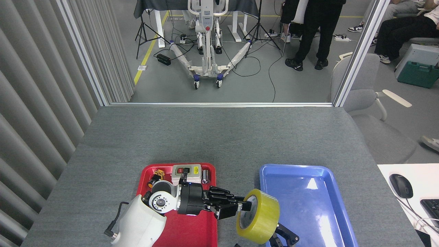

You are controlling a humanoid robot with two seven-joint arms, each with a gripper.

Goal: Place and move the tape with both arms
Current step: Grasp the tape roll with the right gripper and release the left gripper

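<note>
Between the red tray (181,233) and the blue tray (329,212), the left gripper (240,208) holds the roll of yellow packing tape (258,216) on edge.

Its black fingers (226,202) reach into the white core and clamp the roll's wall; the roll overlaps the blue tray's left rim. Just below the roll, the right gripper (283,238) shows only its dark fingertips at the bottom edge, so I cannot tell whether it is spread or closed. A white switch box (187,170) lies at the red tray's far end.
</note>
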